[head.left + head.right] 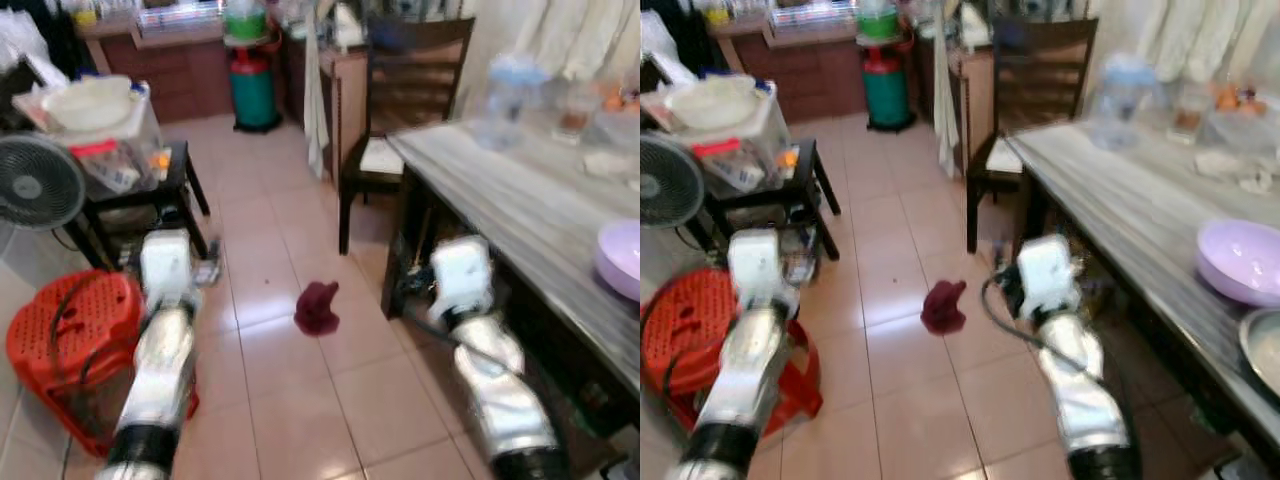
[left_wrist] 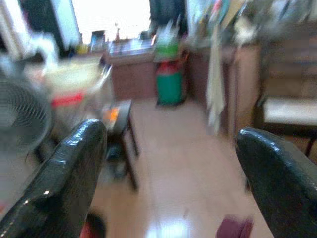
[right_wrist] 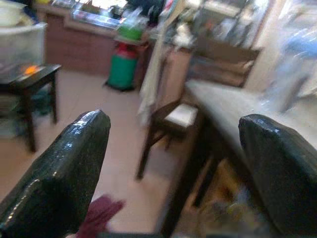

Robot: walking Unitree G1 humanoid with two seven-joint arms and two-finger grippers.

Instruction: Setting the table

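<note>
A long grey-topped table (image 1: pixel 520 200) runs along my right. On it near me sit a purple bowl (image 1: pixel 1240 260) and the rim of a metal plate (image 1: pixel 1265 350). Blurred jars and a clear jug (image 1: pixel 505 100) stand at its far end. My right gripper (image 3: pixel 174 121) is open and empty, held low beside the table's edge and pointing toward the chair. My left gripper (image 2: pixel 168 134) is also open and empty, over the tiled floor on my left. Both silver arms reach forward in the eye views.
A dark wooden chair (image 1: pixel 400 130) stands at the table's far end. A dark red cloth (image 1: pixel 317 308) lies on the floor between my arms. On my left are a red plastic stool (image 1: pixel 70 340), a fan (image 1: pixel 35 185) and a black side table (image 1: pixel 175 185). A green cylinder (image 1: pixel 253 90) stands at the back.
</note>
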